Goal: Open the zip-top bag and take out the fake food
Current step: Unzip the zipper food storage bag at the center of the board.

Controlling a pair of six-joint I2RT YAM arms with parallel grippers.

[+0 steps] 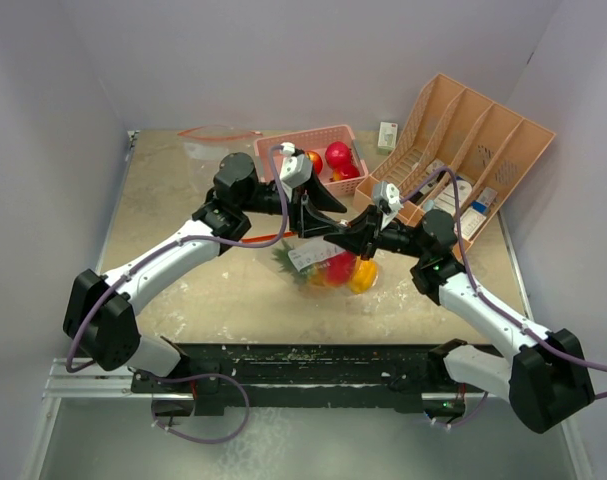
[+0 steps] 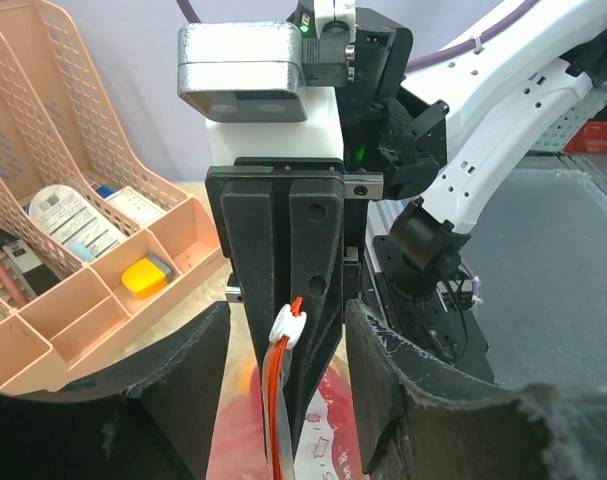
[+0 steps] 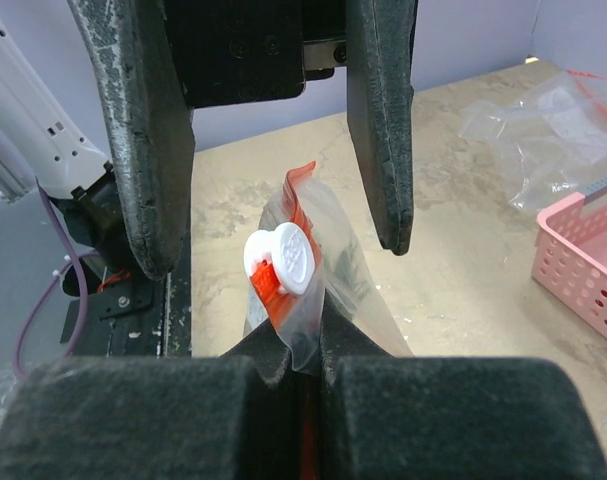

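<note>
The clear zip-top bag [image 1: 318, 258] with an orange-red zip strip hangs between both grippers above mid-table. Inside it show red fake food [image 1: 338, 268], a yellow pepper [image 1: 364, 274] and a green pineapple crown [image 1: 283, 258]. My right gripper [image 3: 303, 350] is shut on the bag's top edge [image 3: 328, 300], just below the white slider [image 3: 280, 258]. My left gripper [image 2: 286, 312] is open, one finger [image 2: 163, 400] on each side of the slider [image 2: 289, 325] and apart from it. In the top view the left gripper [image 1: 323, 222] and right gripper [image 1: 351, 238] meet over the bag.
A pink basket [image 1: 283, 150] at the back holds red fruits [image 1: 337, 155]. An orange divided organizer [image 1: 503, 130] with bottles and cartons stands at back right. An empty clear bag [image 1: 213, 140] lies at back left. A small white box [image 1: 387, 135] sits between basket and organizer.
</note>
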